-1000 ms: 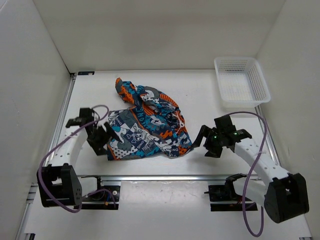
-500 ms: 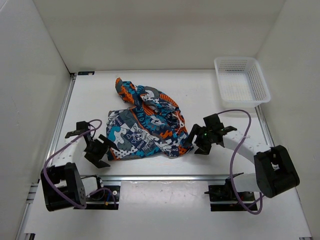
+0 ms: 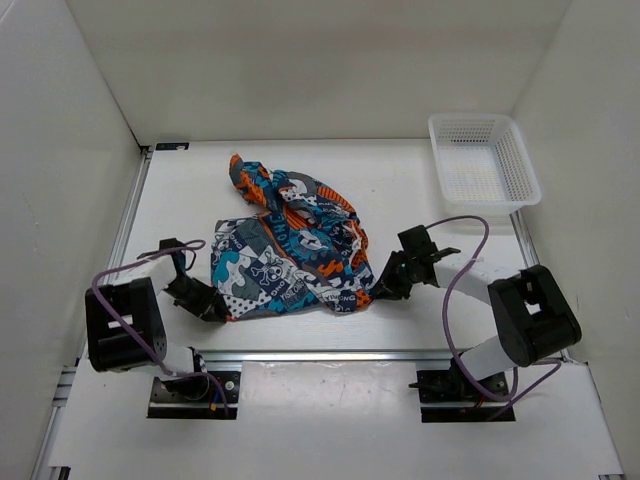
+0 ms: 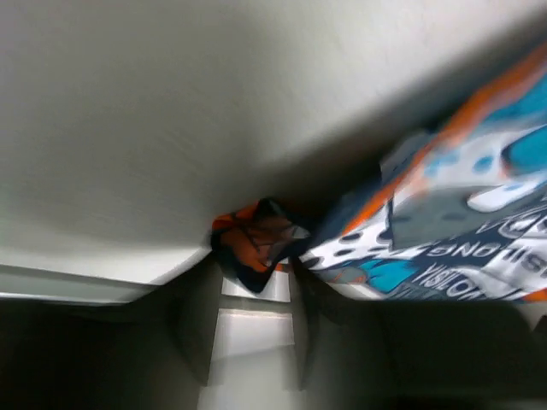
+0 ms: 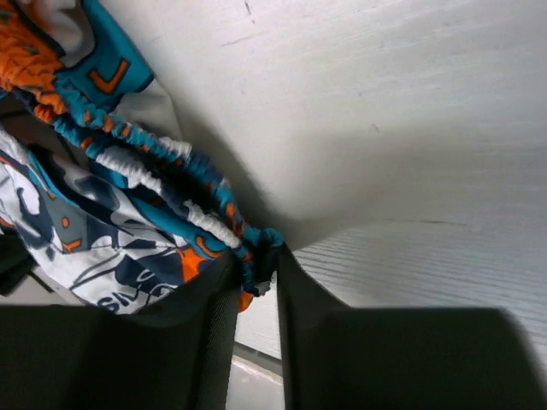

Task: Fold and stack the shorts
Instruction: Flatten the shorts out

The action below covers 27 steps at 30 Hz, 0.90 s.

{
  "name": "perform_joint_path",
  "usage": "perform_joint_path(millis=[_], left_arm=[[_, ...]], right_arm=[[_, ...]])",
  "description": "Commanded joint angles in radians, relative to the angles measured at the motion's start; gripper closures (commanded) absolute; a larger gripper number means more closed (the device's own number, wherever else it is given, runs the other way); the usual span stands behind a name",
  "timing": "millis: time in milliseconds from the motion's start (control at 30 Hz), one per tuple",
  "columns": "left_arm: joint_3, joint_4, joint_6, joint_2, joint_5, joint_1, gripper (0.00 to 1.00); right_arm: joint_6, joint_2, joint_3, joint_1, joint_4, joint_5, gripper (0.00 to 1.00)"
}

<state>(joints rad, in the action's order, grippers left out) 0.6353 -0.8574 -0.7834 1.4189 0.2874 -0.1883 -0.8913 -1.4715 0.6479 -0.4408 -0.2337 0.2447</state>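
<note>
The shorts lie crumpled near the centre of the white tabletop, one lobe reaching toward the back wall and the broader part spread toward the near rail. The left end effector sits at the near-left corner of the cloth. In the left wrist view its fingers are closed on a small bunched orange-and-navy corner of the shorts. The right end effector sits at the near-right edge. In the right wrist view it pinches the gathered elastic waistband where the hem turns. Bare tabletop shows left of the shorts up to the left wall, behind them up to the back wall, and to their right up to the basket. Both arms work low and close to the near rail, just beyond their bases. The print carries lettering; in the left wrist view it appears inverted and blurred, and the overhead view renders it small but partly readable. The basket, of white plastic mesh, stands at the far-right corner beside the right wall, well apart from the shorts; its mesh floor is visible across the interior.
</note>
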Motion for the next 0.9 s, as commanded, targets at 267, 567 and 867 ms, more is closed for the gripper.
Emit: perform_joint_path(millis=[267, 567, 867], left_arm=[[0.387, -0.052, 0.032, 0.029, 0.033, -0.016, 0.9], [1.354, -0.359, 0.082, 0.179, 0.024, -0.016, 0.9], [1.515, -0.329, 0.081, 0.025, 0.104, -0.026, 0.9]], right_arm=[[0.129, -0.021, 0.382, 0.083, -0.246, -0.13, 1.0], [0.31, -0.089, 1.079, 0.192, -0.516, -0.15, 1.0], [0.411, 0.082, 1.219, 0.192, -0.587, -0.099, 1.0]])
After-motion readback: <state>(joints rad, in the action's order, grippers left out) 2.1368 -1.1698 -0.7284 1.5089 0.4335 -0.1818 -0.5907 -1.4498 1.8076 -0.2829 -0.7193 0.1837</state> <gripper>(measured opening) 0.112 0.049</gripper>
